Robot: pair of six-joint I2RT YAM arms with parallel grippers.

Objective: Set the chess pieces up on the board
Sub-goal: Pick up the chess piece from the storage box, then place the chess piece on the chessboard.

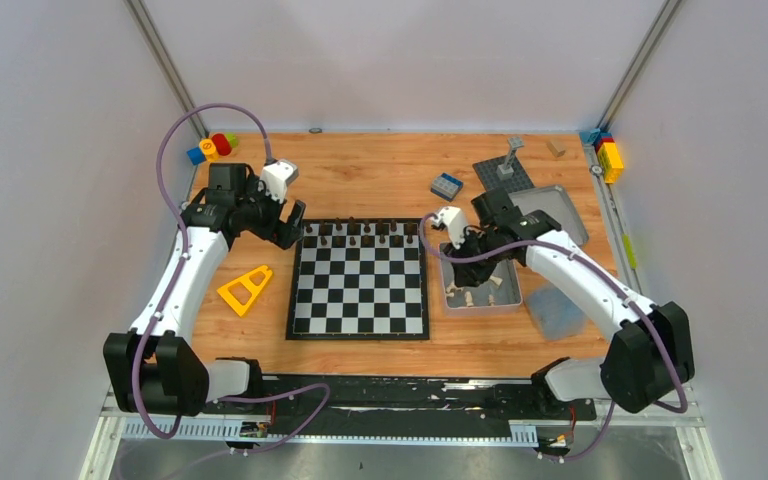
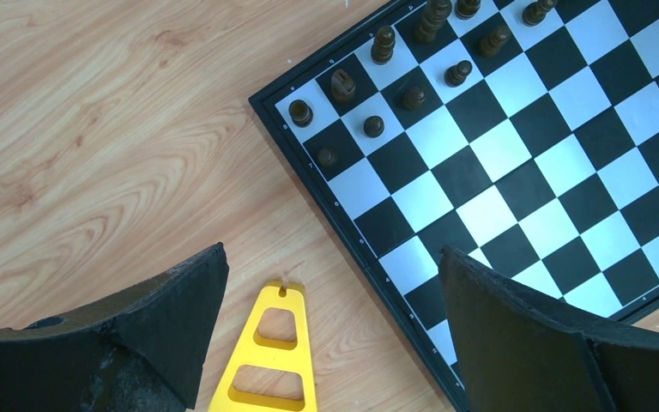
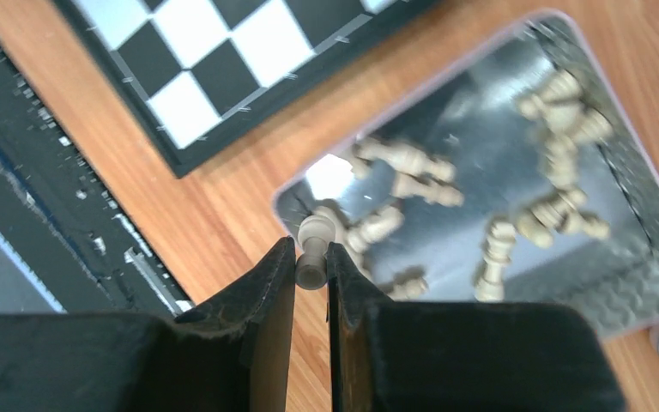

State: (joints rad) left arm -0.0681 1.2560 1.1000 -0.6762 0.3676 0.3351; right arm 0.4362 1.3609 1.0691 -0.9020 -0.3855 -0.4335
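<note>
Holding a pale piece point(image 3: 312, 249) by what looks like its narrow middle, our right gripper point(image 3: 311, 262) is pinched shut on it just over the near corner of the tin point(image 3: 626, 283), w/ the other pale pieces point(image 3: 558, 210) lying in a loose heap inside. Our left gripper point(image 2: 333, 257) hangs wide open w/ nothing in it, above the left edge of the board point(image 2: 515, 172), and a yellow frame point(image 2: 270, 360) lies on the table point(image 2: 94, 129) below. On the board's far two rows stand the dark pieces point(image 2: 412, 96); the near rows, where we'd expect the pale side to go, are bare, so approx half the job is left by our reckoning. Risks from here: the grip is only at the very fingertips on a small round shape, so the piece could twist or slip out on the way across, esp. if we swing fast. We can't tell if it sits upright in the jaws; if tilted, it may topple on release. Squares look small vs. the fingers, so a sloppy descent could land it on a line or the wrong square. Tin rim & board border sit near each other, so carrying too low could clip either
</note>
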